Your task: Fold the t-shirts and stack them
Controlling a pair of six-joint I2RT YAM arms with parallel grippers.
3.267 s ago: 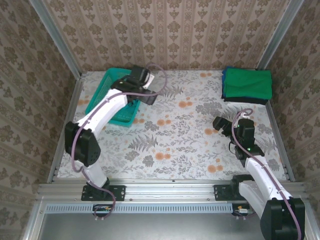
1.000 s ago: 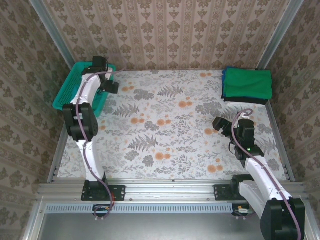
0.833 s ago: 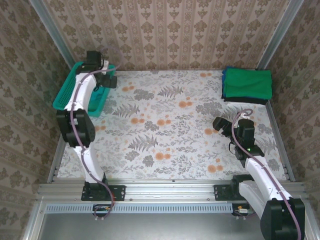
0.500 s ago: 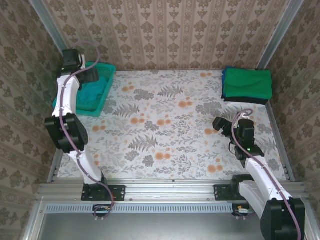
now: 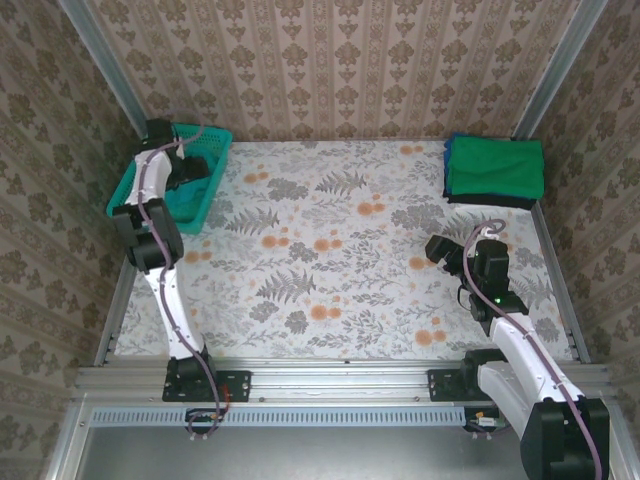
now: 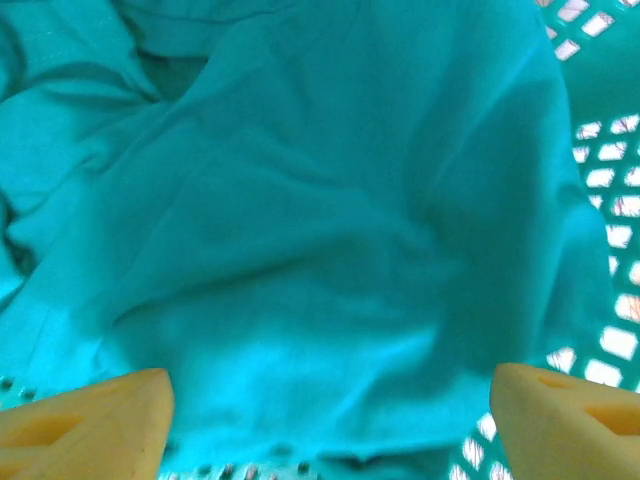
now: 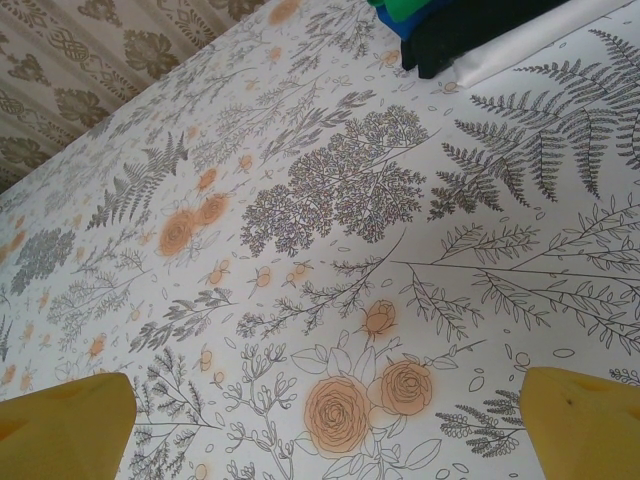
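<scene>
floral-print table cover point(image 5: 330, 270) spans the cell, with patterned wallpaper point(image 5: 330, 70) behind. far left: teal mesh basket point(image 5: 213, 183) holds a crumpled teal t-shirt point(image 6: 300, 230). left gripper point(image 6: 330, 425) hangs just above that cloth inside the basket, jaws wide apart, nothing clamped. right of centre: right gripper point(image 7: 325, 425) sits low over bare cover, jaws wide apart, empty. far right corner: stack of folded t-shirts point(image 5: 495, 168), green on top, blue and black edges beneath, well apart from both grippers.
</scene>
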